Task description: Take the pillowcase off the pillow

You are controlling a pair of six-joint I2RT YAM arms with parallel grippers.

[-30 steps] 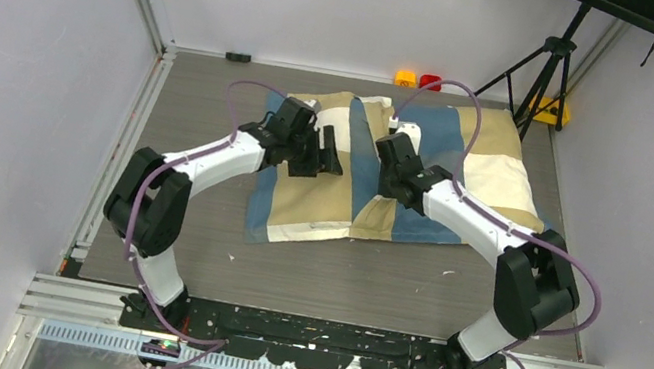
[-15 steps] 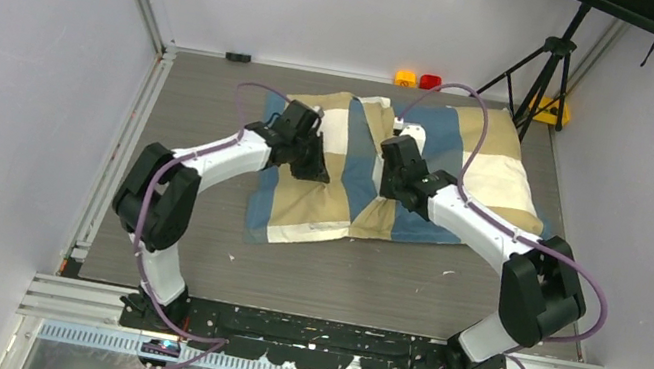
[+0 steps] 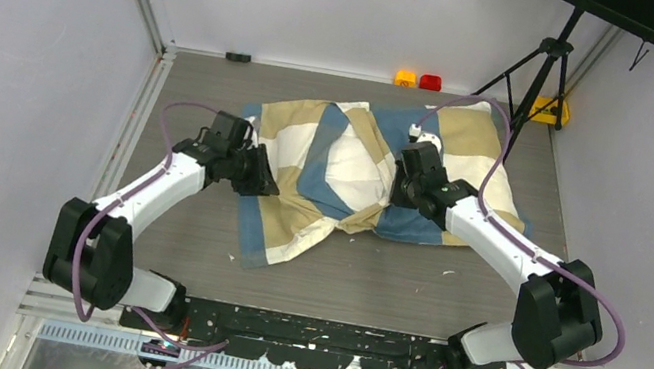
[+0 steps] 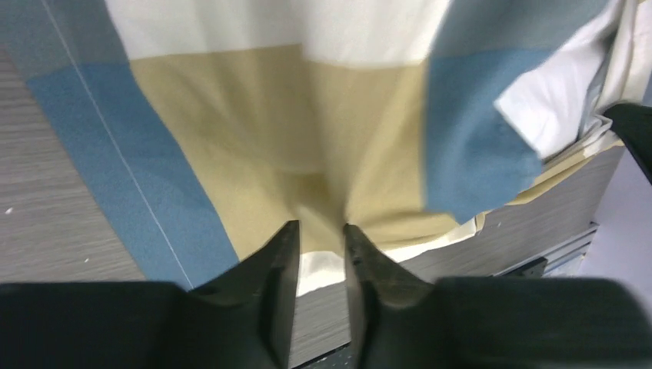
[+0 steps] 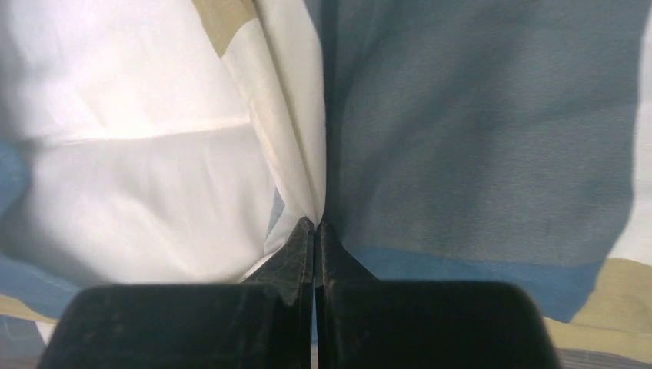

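The checked blue, tan and white pillowcase (image 3: 474, 134) lies stretched across the middle of the table. A cream-white patch of the pillow (image 3: 353, 171) shows in its open middle; the rest of the pillow is hidden under the fabric at the right. My left gripper (image 3: 260, 179) is partly open over a tan part of the pillowcase (image 4: 307, 131) at its left end. My right gripper (image 3: 399, 193) is shut on a fold of the pillowcase (image 5: 477, 138) beside the white patch (image 5: 115, 177).
A black tripod (image 3: 537, 74) stands at the back right corner beside a yellow object (image 3: 547, 109). Orange (image 3: 405, 79) and red (image 3: 430, 82) objects and a small black piece (image 3: 239, 56) sit along the back edge. White walls close both sides.
My left gripper has pulled the pillowcase left and toward the near edge, stretching it out. The white pillow now shows in the middle. My right gripper shifted slightly right, now holding.
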